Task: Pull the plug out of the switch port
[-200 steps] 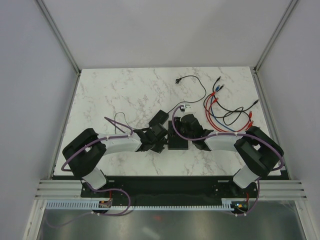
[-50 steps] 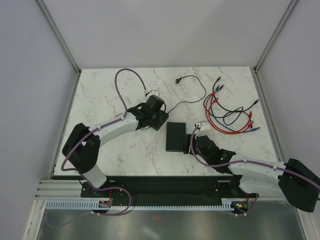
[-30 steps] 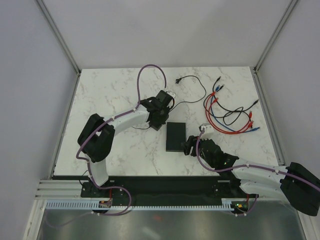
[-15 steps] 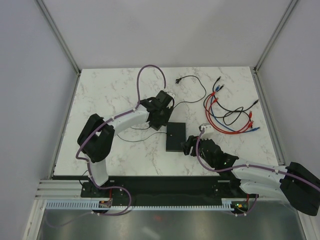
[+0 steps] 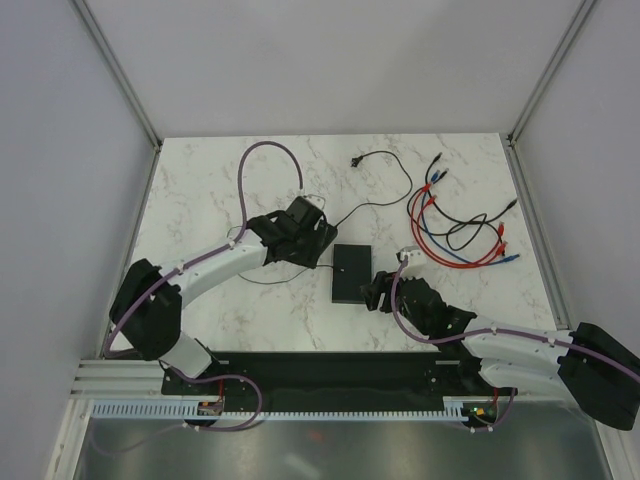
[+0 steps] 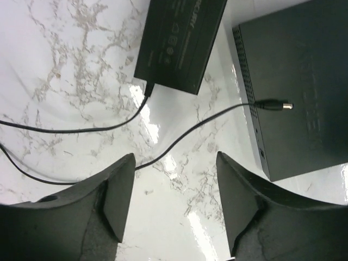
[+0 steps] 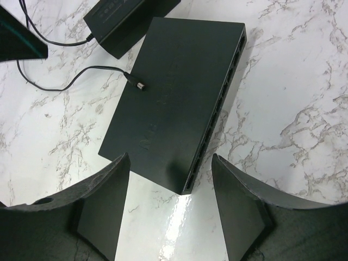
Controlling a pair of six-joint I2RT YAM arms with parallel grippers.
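1. Switch (image 5: pixel 352 273): a flat matte-black rectangular box. It lies flat on the white marble-pattern table (image 5: pixel 200 190), near-centre, betw. the two grippers.
2. Look: dull plain top w/ faint embossed lettering. Right wrist view shows a row of ports along one long side. Left wrist view shows fine vent holes and a small round socket in a side wall.
3. Plug (image 6: pixel 274 105): a black barrel w/ silver tip on a thin black cord. It rests on the switch's top at the edge, tip bare, not in the socket.
4. Smaller black box w/ pale print (image 6: pixel 182 41) sits just beside the switch's corner, w/ a narrow gap.
5. Left gripper (image 6: pixel 174 163): fingers spread wide, nothing betw. them, above the table and cord beside the switch.
6. Right gripper (image 7: pixel 169 163): fingers spread over the switch's near end, pinching nothing.
7. Loose red, blue & black cables (image 5: pixel 455 225) lie far right, well apart from the switch.
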